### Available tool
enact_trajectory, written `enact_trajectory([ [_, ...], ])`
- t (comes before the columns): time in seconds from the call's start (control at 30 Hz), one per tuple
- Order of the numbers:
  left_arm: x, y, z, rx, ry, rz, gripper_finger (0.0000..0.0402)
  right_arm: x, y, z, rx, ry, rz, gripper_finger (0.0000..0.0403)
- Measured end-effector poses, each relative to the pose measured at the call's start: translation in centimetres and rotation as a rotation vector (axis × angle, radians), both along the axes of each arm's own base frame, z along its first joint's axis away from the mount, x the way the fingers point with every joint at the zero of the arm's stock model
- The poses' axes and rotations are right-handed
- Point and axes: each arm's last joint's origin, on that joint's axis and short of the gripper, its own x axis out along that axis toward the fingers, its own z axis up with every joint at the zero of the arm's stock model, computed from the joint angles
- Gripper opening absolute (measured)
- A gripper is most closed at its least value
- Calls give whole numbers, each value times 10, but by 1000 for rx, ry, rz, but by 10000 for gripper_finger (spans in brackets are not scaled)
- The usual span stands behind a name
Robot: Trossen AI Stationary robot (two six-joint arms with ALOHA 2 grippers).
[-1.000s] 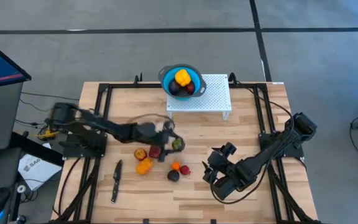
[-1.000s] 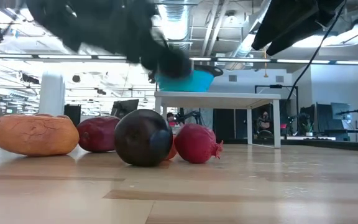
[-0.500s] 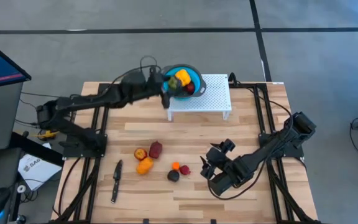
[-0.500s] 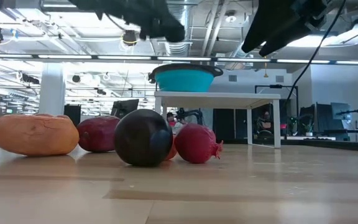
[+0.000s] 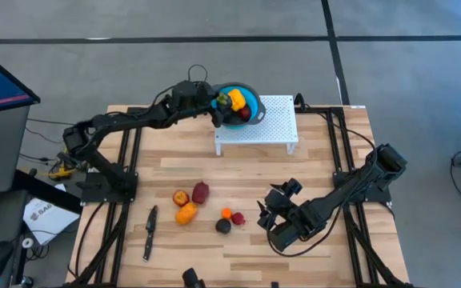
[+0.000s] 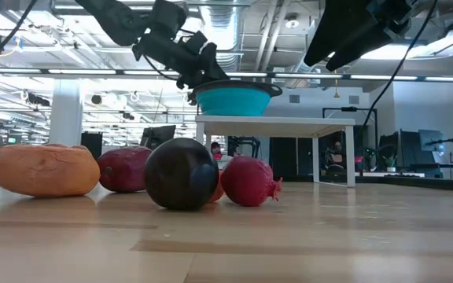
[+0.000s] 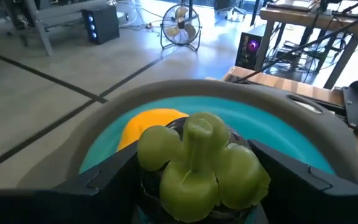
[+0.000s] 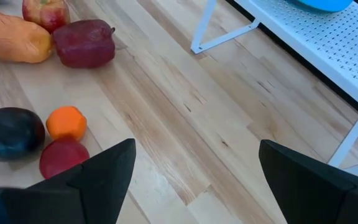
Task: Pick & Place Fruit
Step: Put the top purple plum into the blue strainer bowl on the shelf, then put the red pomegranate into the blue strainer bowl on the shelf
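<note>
My left gripper [image 5: 217, 105] is shut on a dark fruit with a green lobed cap [image 7: 197, 155] and hovers over the left rim of the blue bowl [image 5: 250, 98]. The bowl sits on a white perforated stand [image 5: 266, 124] and holds a yellow fruit [image 5: 234, 99], a dark one and a red one [image 5: 245, 114]. Several fruits lie on the table: an apple [image 5: 181, 198], a dark red one [image 5: 201, 192], an orange one [image 5: 186, 214], a small orange [image 5: 226, 213], a red one [image 5: 238, 218] and a black one [image 5: 223, 226]. My right gripper [image 5: 274, 216] hovers open, right of them. My left gripper pinches the green-capped fruit between its two fingers [image 7: 107, 180], one on each side [image 7: 253, 177] just under the cap. The fingers come from the table's left. The fruit is lifted clear, cap facing the wrist camera, above the bowl's inside [image 7: 129, 134].
A slim black knife [image 5: 149, 232] lies near the table's left near corner. The black frame rails [image 5: 130, 160] run along both sides of the table. Bare wood [image 5: 254, 172] lies between the stand and the fruit group.
My left gripper has carried the green-capped fruit from just above the table's middle up and toward the far edge, arriving over the bowl's left rim. It has stayed shut on the fruit. The fruits on the table have not moved.
</note>
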Motion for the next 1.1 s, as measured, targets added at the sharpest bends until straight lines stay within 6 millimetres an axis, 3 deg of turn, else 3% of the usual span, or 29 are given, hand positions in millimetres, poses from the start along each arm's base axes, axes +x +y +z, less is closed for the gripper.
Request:
enact_trajectory([
  [0.47, -3, 1, -6, -39, 68, 58, 268, 1, 1, 0, 3, -8, 4, 335],
  [0.73, -4, 1, -8, -32, 89, 53, 328, 1, 1, 0, 3, -8, 4, 335],
  [0.93, -9, -2, 1, -23, 69, 54, 359, 2, -1, 0, 3, -8, -1, 335],
  [1.1, -18, -9, 21, 8, 14, 43, 362, 5, -5, 0, -7, 0, -1, 335],
])
